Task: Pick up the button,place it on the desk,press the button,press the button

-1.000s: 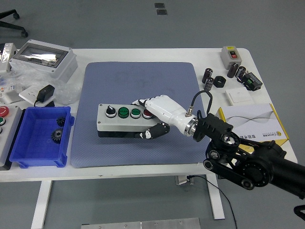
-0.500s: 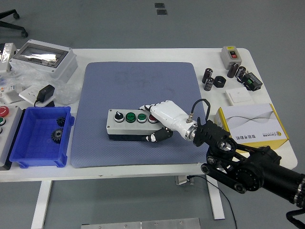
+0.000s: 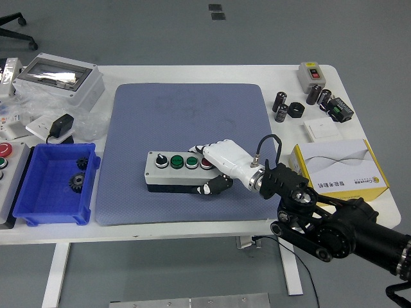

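The button box [image 3: 173,172] is a grey box with a black selector knob, two green buttons and a red button on top. It rests on the blue-grey mat [image 3: 186,119], near the mat's front middle. My right hand [image 3: 215,168] is white, comes in from the lower right and is around the box's right end, fingers over the far side near the red button and thumb on the near side. My left arm is out of view.
A blue bin [image 3: 54,186] with black gears sits at the left. A grey enclosure [image 3: 58,80] and a black adapter [image 3: 62,124] are at the back left. A yellow-edged box [image 3: 340,167], black capacitors [image 3: 282,106] and a switch [image 3: 313,74] lie at the right.
My right hand has moved the button box to the right and slightly toward the near edge over the mat, most of it in the first half second. The grasp has loosened.
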Robot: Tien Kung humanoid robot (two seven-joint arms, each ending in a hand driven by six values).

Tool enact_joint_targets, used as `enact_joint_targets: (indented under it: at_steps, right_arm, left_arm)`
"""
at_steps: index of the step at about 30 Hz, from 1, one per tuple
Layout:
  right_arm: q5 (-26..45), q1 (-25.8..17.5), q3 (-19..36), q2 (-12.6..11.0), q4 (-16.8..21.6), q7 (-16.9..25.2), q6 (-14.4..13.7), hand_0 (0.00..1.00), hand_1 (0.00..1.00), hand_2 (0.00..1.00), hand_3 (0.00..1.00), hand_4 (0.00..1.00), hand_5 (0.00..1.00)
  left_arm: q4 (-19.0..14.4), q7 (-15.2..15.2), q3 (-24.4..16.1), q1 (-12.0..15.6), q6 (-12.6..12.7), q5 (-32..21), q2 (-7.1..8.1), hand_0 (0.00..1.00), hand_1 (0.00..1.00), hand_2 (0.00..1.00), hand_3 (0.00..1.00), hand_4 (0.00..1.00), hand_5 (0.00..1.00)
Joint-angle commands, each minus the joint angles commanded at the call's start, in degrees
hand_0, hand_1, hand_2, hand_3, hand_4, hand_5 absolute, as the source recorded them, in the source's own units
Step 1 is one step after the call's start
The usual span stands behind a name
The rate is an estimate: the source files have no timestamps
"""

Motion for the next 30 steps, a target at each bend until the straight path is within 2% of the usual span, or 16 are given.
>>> enact_joint_targets:
  at_steps: [3,4,9,10,15,16,30]
  right_arm:
    - [-0.1,-0.1,0.3,0.0,0.2,-0.2,-0.1,0.789,0.766,0.689,0.648,0.195,0.029]
    - [-0.2,-0.1,0.3,-0.1,0.2,-0.2,-0.1,0.852,0.828,0.815,0.771,0.327,0.002]
    - [0.2,-0.2,0.4,-0.1,0.3,0.0,-0.4,0.852,0.828,0.815,0.771,0.327,0.002]
    - [0.3,-0.2,0.4,-0.2,0.3,0.0,-0.5,0.866,0.853,0.851,0.877,0.394,0.002]
    - [0.7,-0.2,0.4,-0.3,0.4,0.2,-0.5,0.866,0.853,0.851,0.877,0.394,0.002]
    - [0.8,-0.2,0.4,-0.3,0.4,0.2,-0.4,0.887,0.906,0.915,0.958,0.491,0.002]
    - [5.9,-0.2,0.5,-2.1,2.7,-0.7,2.5,0.897,0.930,0.940,0.991,0.539,0.008]
  left_arm:
    - [0.0,0.0,0.0,0.0,-0.1,0.0,0.05,0.631,0.493,0.492,0.631,0.301,0.044]
    - [0.0,-0.1,-0.1,0.0,-0.1,0.0,0.06,0.631,0.502,0.502,0.633,0.311,0.060]
    - [0.0,-0.2,-0.1,0.0,-0.1,-0.1,0.10,0.631,0.502,0.502,0.633,0.311,0.060]
    - [0.0,-0.2,-0.1,0.0,-0.1,-0.1,0.10,0.630,0.502,0.503,0.631,0.310,0.070]
    - [0.0,-0.2,-0.1,0.0,-0.2,-0.1,0.08,0.630,0.502,0.503,0.631,0.310,0.070]
    - [0.0,-0.2,-0.1,0.0,-0.2,-0.1,0.09,0.629,0.503,0.505,0.631,0.310,0.085]
    - [0.1,-0.1,-0.1,0.1,-0.4,0.2,0.17,0.629,0.499,0.502,0.628,0.292,0.075]
